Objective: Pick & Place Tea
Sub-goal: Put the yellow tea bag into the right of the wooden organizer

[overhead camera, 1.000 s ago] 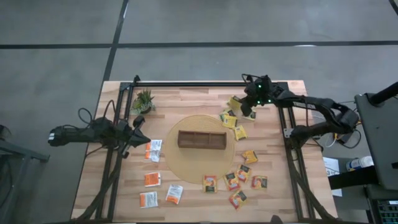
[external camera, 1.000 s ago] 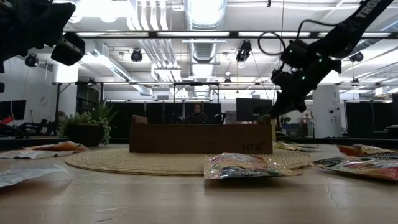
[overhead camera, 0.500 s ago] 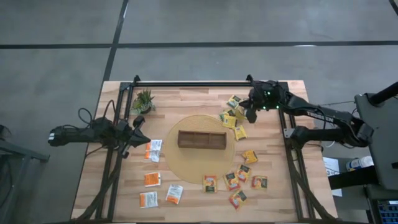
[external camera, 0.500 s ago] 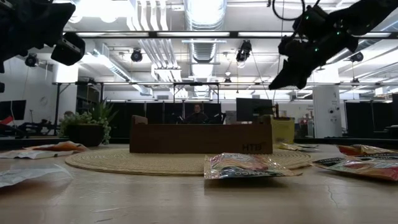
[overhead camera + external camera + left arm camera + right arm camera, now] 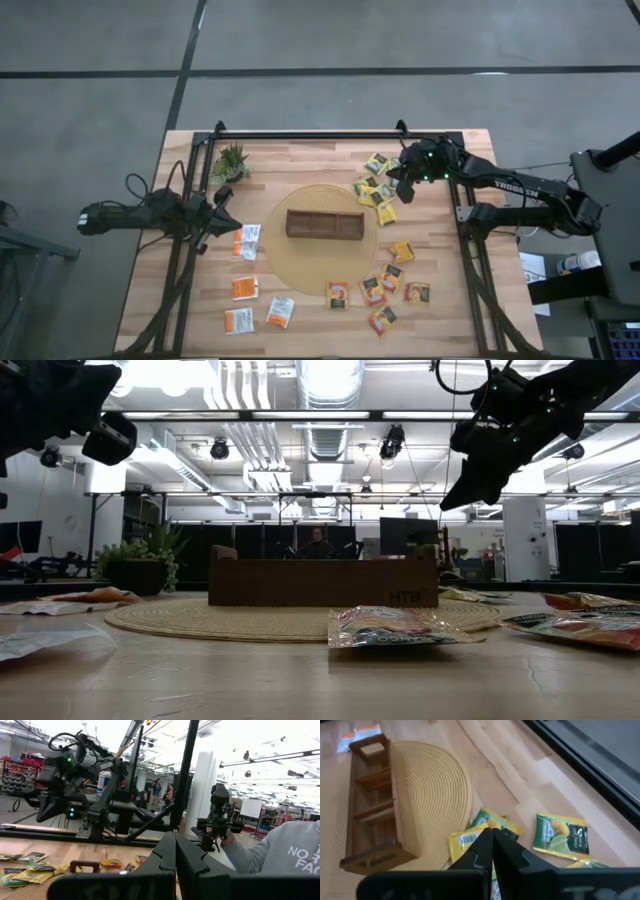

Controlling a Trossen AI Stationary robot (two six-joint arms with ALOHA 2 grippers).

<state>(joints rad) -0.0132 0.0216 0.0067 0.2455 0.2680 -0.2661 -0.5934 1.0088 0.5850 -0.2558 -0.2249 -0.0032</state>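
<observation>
Yellow-green tea (image 5: 561,834) (right fingers (image 5: 492,837) shut above)

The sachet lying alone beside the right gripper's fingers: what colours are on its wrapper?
The sachet is green with yellow; the right wrist view shows it best.

Dark brown long divided wooden tray (image 5: 323,224) sits centred on round woven straw mat (image 5: 322,279), mid-table. Small spiky green potted plant (image 5: 231,161) stands far left on light wooden table (image 5: 470,310).

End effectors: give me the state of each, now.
Left end effector: closed, empty, at the table's left side.
Right end effector: closed, empty, raised above the yellow-green tea bags.
</observation>
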